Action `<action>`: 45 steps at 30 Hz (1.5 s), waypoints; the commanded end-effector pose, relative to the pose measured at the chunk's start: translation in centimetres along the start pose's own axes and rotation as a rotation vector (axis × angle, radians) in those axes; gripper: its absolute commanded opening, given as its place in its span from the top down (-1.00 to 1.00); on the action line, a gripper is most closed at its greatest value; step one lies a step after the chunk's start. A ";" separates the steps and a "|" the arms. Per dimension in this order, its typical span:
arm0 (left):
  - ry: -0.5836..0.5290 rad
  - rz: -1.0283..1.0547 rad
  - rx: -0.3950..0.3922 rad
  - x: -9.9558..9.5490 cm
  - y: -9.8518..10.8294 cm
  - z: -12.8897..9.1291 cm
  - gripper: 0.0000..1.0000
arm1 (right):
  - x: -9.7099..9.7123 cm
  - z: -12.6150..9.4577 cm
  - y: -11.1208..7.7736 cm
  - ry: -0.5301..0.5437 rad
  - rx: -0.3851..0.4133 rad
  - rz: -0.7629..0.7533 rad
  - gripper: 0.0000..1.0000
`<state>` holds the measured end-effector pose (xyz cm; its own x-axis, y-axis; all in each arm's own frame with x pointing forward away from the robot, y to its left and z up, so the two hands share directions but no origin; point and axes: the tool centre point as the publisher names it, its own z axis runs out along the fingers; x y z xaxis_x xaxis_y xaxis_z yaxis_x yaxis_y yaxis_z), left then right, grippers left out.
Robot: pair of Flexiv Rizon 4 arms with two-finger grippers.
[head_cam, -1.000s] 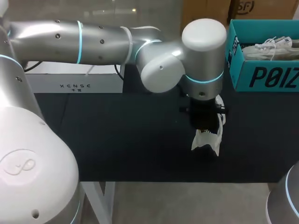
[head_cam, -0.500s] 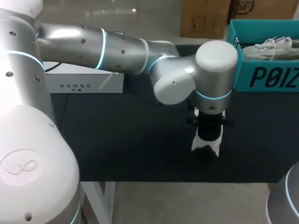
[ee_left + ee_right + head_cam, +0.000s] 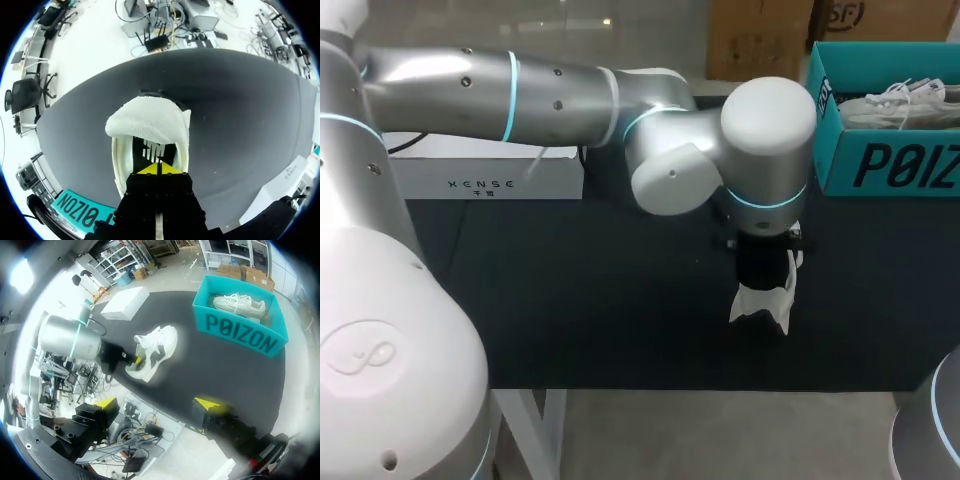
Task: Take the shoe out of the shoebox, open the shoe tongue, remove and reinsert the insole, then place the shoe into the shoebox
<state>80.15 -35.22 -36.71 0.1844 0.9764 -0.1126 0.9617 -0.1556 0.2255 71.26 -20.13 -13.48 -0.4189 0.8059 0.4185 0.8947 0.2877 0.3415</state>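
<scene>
As viewed from above, left arm from the left, stretched across the mat past its middle, wrist pointing straight down over the shoe. Shoe white, outside the shoebox, resting on the mat near the front edge; only one end visible from under the wrist. Shoebox teal, at the far right corner, well apart from the shoe. Second shoe, also white, lying inside the shoebox. White box at the far left of the mat, behind the arm. Right arm just visible at the near right corner, away from the shoe.

From the left wrist: left gripper closed, yellow tips pressed together with no gap, poised at the shoe's opening. Beneath the tips, dark insole with pale print, framed by the white collar. White knit upper ahead of the tips, opening facing up toward the gripper. Pinching of any thin part between the tips: cannot tell.

From the right wrist: right gripper spread wide, holding nothing, well apart from the shoe. Left gripper at the shoe's opening end. Shoe between white box and shoebox, touching neither.
</scene>
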 end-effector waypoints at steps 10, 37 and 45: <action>0.017 0.017 -0.027 -2.1 -0.6 4.6 1.00 | -0.1 0.0 0.1 0.000 0.004 0.000 -1.00; 0.066 0.079 -0.185 -0.9 4.7 -1.9 1.00 | -0.1 0.0 0.1 0.000 0.004 0.000 -1.00; 0.049 0.053 -0.147 -1.7 4.7 -0.5 1.00 | -0.1 0.0 0.1 0.000 0.004 0.000 -1.00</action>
<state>83.78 -36.89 -34.09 0.2255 0.9731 -0.0473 0.9062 -0.1916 0.3769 71.26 -20.13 -13.48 -0.4189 0.8059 0.4185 0.8947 0.2878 0.3415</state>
